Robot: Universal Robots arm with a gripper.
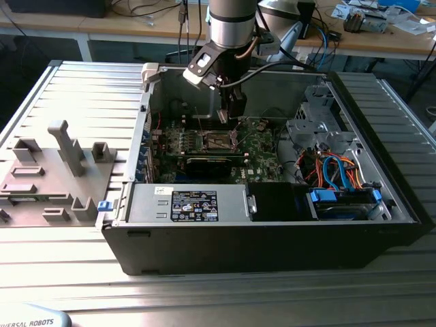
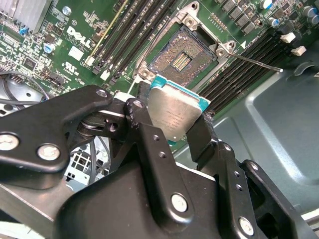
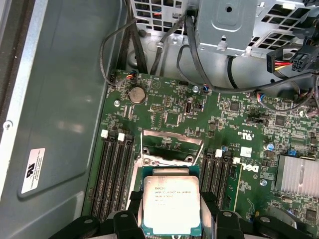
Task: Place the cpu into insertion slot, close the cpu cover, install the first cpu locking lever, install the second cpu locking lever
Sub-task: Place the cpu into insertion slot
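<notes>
Above the insertion slot (image 2: 182, 59), the tool (image 2: 171, 118) clamps the cpu (image 3: 171, 204).

The cpu (image 2: 175, 107), a flat square chip with a silver-grey top and green edges, is clamped in the tool (image 2: 172, 122) above the open, dark, silver-rimmed insertion slot (image 2: 182, 57).

gripper (image 2: 172, 119): black fingers clamped on two opposite edges of the cpu (image 2: 174, 107) | cpu: silver top showing, not seated | insertion slot (image 2: 182, 57): open, contacts bare, just beyond the cpu | surround: green circuit board (image 2: 92, 22), black memory slots (image 2: 124, 30)
</notes>
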